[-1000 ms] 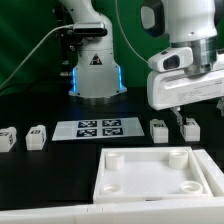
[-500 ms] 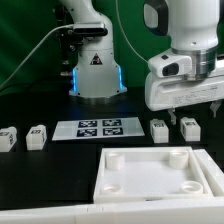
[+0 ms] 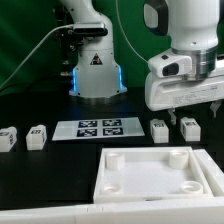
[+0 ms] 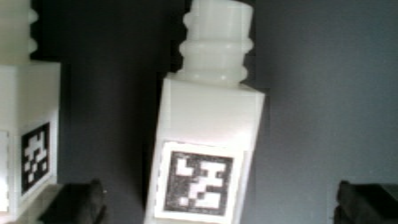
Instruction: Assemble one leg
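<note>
One leg (image 3: 190,129) of four, at the exterior view's right, directly beneath a wide-open, empty claw (image 3: 183,117); grasp step in hand, sideways shift and turn likely next.

We see one white leg (image 4: 210,140) lying on the dark surface (image 4: 320,100), its long axis in line with the gripper (image 4: 219,203). The leg's body is a square-sided block; a black-and-white marker tag (image 4: 201,183) sits on its face at the end nearest the gripper. A narrower stepped neck (image 4: 219,45) forms the far end. We see two dark fingertips (image 4: 71,203), one on each side of the tagged end, each separated from the leg by a clear gap. A second leg (image 4: 22,130), partly cut off, lies just beside the first
</note>
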Robot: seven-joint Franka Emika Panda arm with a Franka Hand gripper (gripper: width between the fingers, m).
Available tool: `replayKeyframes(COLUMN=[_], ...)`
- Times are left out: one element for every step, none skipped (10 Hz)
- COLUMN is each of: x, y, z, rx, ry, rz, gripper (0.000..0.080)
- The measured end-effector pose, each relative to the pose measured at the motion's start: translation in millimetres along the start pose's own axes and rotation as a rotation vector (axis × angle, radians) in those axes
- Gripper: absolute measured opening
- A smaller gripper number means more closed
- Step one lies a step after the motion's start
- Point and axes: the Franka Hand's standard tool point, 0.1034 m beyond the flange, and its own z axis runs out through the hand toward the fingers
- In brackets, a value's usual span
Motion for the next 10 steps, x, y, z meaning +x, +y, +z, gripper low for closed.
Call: replayKeyframes(x=[-23.9, -19.8, -23.3, -11.5, -14.4, -7.5, 2.6, 7.2, 12.0, 12.2], y=[3.9, 2.2, -1.8, -7.7, -11.9, -19.9, -26.2, -27.6, -26.8, -24.0], z=[7.3, 3.9, -6.0, -13.8, -20.7, -28.9, -29.8, -26.9, -22.0, -20.1], rx=[-0.022, -0.022, -0.036, -0.032, -0.044, -0.049, -0.048, -0.049, -0.049, -0.047], ry=[-0.135, -0.136, -0.229, -0.233, -0.333, -0.460, -0.561, -0.669, -0.763, -0.851], rz=[0.012, 0.011, 0.011, 0.016, 0.018, 0.016, 0.016, 0.019, 0.025, 0.031], gripper=[0.0648, 0.0648, 0.0648, 0.0648, 0.0648, 0.0648, 0.0648, 0.0648, 0.0648, 0.0648])
